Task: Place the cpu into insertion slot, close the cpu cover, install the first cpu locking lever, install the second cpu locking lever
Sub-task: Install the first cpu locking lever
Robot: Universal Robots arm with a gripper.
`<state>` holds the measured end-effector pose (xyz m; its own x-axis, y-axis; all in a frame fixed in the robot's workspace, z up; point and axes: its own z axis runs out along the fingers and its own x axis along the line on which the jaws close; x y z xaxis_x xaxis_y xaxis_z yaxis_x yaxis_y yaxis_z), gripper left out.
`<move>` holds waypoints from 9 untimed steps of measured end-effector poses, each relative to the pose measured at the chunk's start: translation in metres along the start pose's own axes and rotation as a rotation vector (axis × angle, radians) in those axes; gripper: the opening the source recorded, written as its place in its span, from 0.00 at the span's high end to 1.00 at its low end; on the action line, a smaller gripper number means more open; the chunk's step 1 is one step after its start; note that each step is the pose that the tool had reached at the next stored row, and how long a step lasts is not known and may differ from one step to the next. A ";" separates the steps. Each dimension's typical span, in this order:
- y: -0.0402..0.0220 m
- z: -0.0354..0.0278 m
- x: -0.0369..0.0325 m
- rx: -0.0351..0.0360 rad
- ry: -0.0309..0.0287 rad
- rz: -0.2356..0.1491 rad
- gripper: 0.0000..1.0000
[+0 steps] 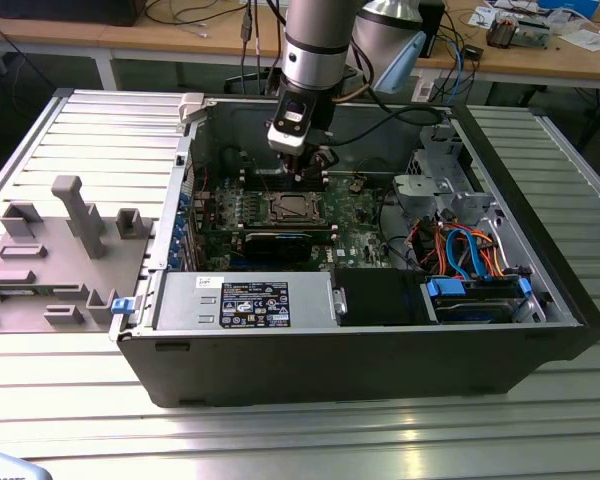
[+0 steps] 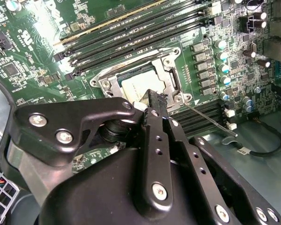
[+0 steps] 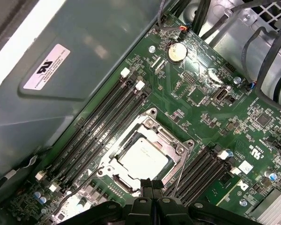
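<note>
Exterior view: gripper (image 1: 302, 170) hangs inside open PC case (image 1: 380, 350), just above insertion slot (image 1: 296, 209). Both wrist views: cpu (image 3: 144, 156) sits in the slot under closed cpu cover (image 3: 174, 152), 2 wire levers alongside. Fingers together, holding nothing. Fingertips partly hide cpu's edge in second wrist view.

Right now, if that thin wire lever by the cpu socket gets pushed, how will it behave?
The locking lever is a long, thin metal rod, so probably springy, flexing before it moves. Its smooth, shiny surface could let a push slip off. One end seems anchored at the insertion slot, so it should swing, not slide.
</note>
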<state>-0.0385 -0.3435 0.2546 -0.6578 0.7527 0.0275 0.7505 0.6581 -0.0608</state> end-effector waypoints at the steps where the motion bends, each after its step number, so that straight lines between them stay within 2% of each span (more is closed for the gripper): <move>1: 0.0000 0.0000 0.0000 0.0000 -0.0001 -0.003 0.89; 9: 0.0000 0.0000 0.0000 0.0006 -0.0016 -0.026 0.89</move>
<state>-0.0385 -0.3435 0.2546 -0.6769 0.7356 0.0276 0.7334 0.6771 -0.0607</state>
